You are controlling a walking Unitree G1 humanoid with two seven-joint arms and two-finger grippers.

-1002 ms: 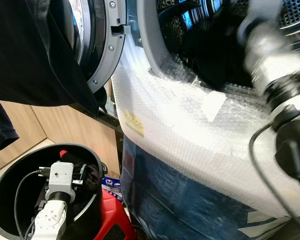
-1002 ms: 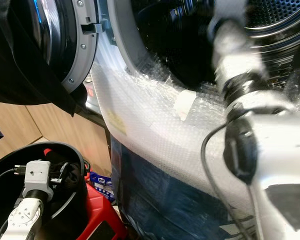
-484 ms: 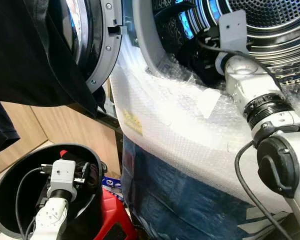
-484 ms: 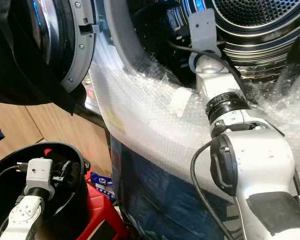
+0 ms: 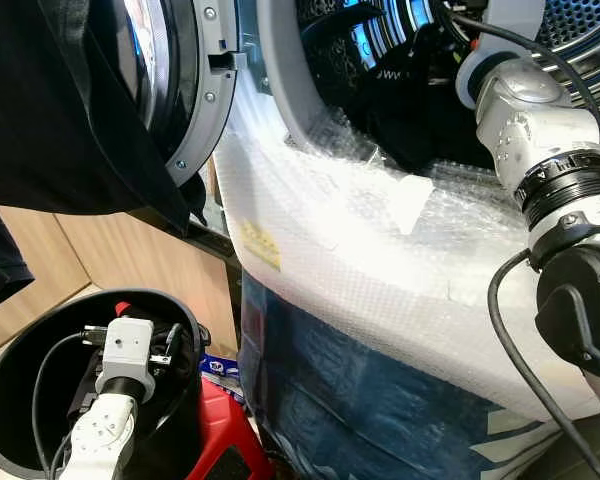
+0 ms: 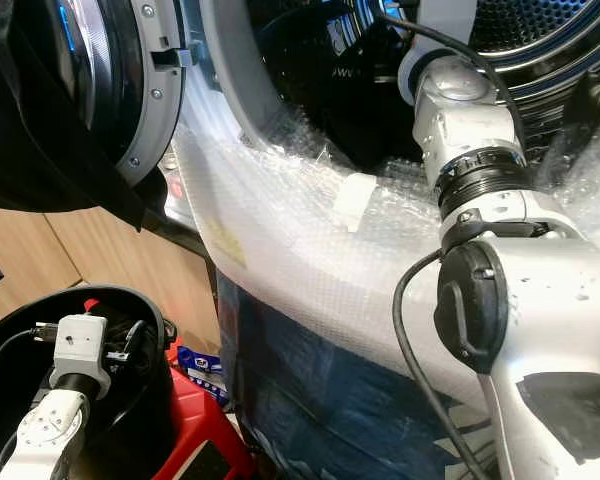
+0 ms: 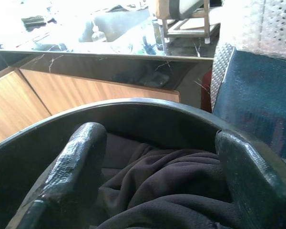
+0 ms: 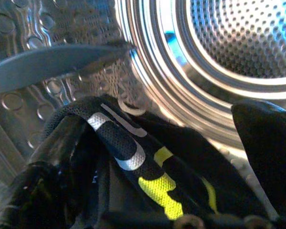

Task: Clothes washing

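My right arm [image 5: 545, 150] reaches over the bubble-wrapped rim into the washing machine drum [image 5: 580, 30]. My right gripper [image 8: 157, 181] is open inside the steel drum, its fingers [image 8: 269, 143] wide apart on either side of a black garment [image 8: 133, 157] with white and yellow marks. That dark garment [image 5: 420, 110] lies at the drum's mouth. My left gripper [image 7: 162, 191] hangs open inside the black bin [image 5: 10, 360], just above a dark crumpled cloth [image 7: 171, 186] lying in it.
The round door [image 5: 195, 90] stands open at the left with a black garment [image 5: 60, 110] draped over it. Bubble wrap [image 5: 380, 250] covers the machine's front. A red stool [image 5: 225, 430] sits beside the bin, with wooden cabinets [image 5: 130, 260] behind.
My right arm has stayed in the drum and shifted a little to the right. The left gripper stays in the bin.
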